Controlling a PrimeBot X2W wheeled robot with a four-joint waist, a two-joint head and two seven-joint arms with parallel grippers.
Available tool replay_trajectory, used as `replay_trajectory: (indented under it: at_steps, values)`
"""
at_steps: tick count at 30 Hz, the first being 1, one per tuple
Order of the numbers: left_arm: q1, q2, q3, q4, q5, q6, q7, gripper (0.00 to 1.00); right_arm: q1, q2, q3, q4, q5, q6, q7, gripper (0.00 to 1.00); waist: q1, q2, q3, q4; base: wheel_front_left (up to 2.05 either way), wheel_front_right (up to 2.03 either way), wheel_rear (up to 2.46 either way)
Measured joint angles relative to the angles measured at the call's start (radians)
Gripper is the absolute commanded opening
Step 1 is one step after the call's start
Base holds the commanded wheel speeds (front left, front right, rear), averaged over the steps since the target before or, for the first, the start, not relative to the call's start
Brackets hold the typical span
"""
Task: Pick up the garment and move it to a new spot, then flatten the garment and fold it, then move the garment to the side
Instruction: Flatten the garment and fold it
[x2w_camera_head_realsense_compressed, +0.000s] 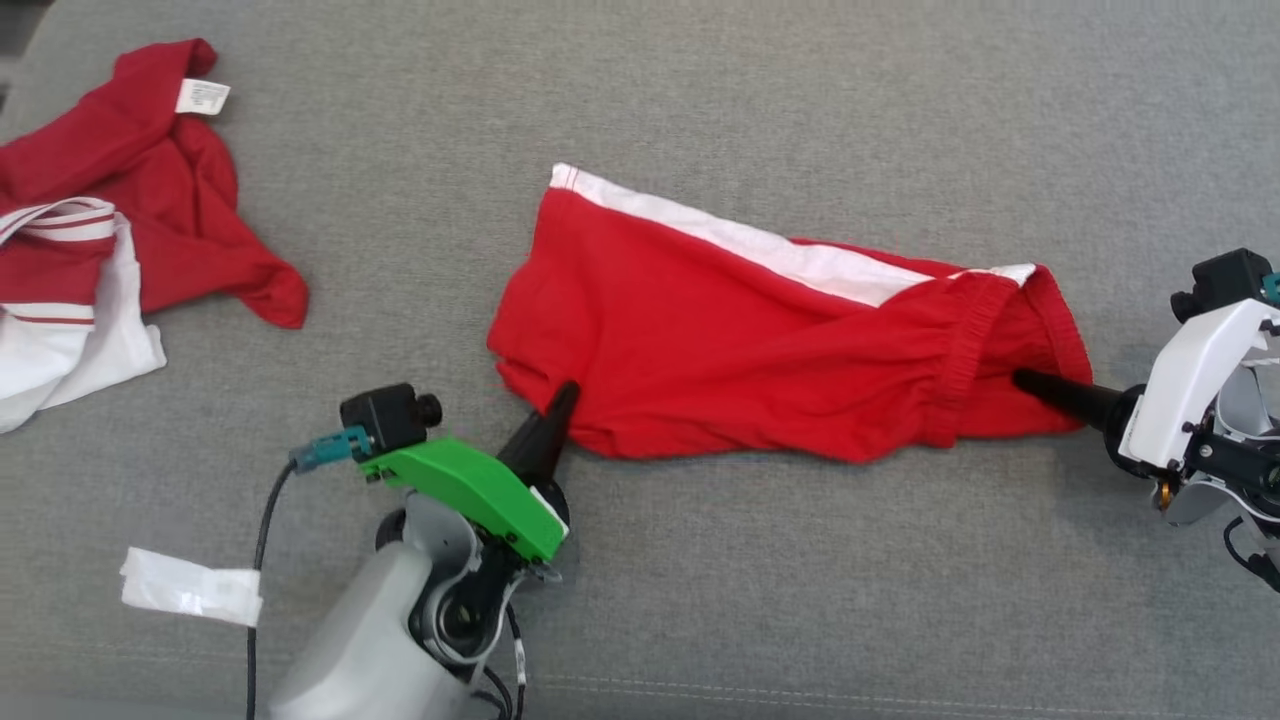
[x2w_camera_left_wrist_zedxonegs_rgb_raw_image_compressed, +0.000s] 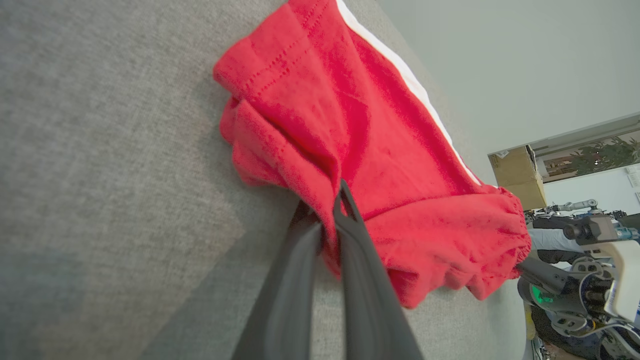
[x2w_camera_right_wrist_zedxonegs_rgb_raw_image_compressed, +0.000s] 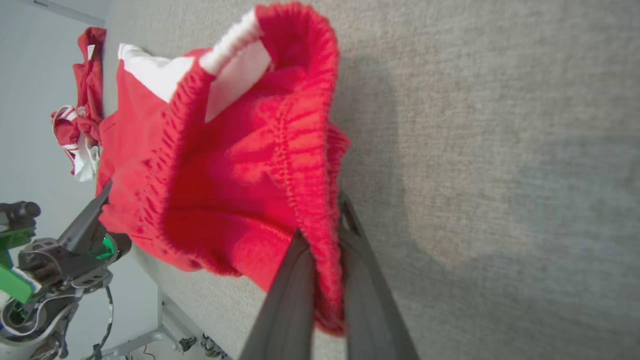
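The left tool (x2w_camera_head_realsense_compressed: 568, 392) is clenching the leg hem and the right tool (x2w_camera_head_realsense_compressed: 1024, 379) the waistband of the red shorts (x2w_camera_head_realsense_compressed: 740, 330) lying mid-way across the grey upholstered surface (x2w_camera_head_realsense_compressed: 800, 600), seemingly stretching them flat for folding.

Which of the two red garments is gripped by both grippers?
The central red shorts with the white stripe: the left gripper pinches the leg end, the right gripper the waistband. The crumpled red garment at far left lies untouched.
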Motion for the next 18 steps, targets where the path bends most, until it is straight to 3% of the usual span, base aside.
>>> replay_trajectory:
  at_steps: [4, 9, 10, 11, 12, 14, 16, 18]
  values:
    - [0.057, 0.016, -0.085, -0.045, -0.049, 0.002, -0.033, 0.0, 0.026, -0.016, -0.004, -0.016, 0.011, 0.0, 0.024, 0.0, 0.0, 0.0, -0.025, 0.037, 0.0, 0.0, 0.0]
    - [0.089, 0.021, -0.136, -0.074, -0.046, 0.037, -0.086, 0.0, 0.033, -0.016, 0.018, -0.06, 0.021, 0.0, 0.045, 0.0, 0.0, 0.0, -0.062, 0.064, 0.0, 0.0, 0.0]
    - [0.089, 0.024, -0.145, -0.08, -0.045, 0.042, -0.096, 0.0, 0.033, -0.013, 0.026, -0.072, 0.021, 0.0, 0.05, 0.12, 0.0, 0.0, -0.069, 0.066, 0.0, 0.0, 0.0]
    - [0.089, 0.026, -0.152, -0.083, -0.045, 0.046, -0.103, 0.0, 0.033, -0.012, 0.034, -0.083, 0.015, 0.0, 0.052, 0.31, 0.0, 0.0, -0.074, 0.066, 0.0, 0.0, 0.0]
    - [0.089, 0.027, -0.158, -0.088, -0.045, 0.051, -0.109, 0.07, 0.033, -0.012, 0.04, -0.093, 0.012, 0.0, 0.052, 0.68, 0.0, 0.0, -0.079, 0.065, 0.0, 0.0, 0.0]
    - [0.09, 0.029, -0.163, -0.095, -0.04, 0.07, -0.129, 0.19, 0.033, -0.012, 0.051, -0.11, 0.004, 0.0, 0.053, 1.0, 0.0, 0.0, -0.084, 0.057, 0.0, 0.0, 0.0]
    - [0.09, 0.032, -0.174, -0.1, -0.037, 0.084, -0.14, 0.32, 0.034, -0.013, 0.058, -0.121, -0.013, 0.0, 0.053, 1.0, 0.0, 0.0, -0.087, 0.045, 0.0, 0.0, 0.0]
    - [0.09, 0.032, -0.178, -0.105, -0.035, 0.101, -0.158, 0.61, 0.037, -0.018, 0.061, -0.134, -0.027, 0.0, 0.051, 1.0, 0.0, 0.0, -0.089, 0.031, 0.0, 0.0, 0.0]
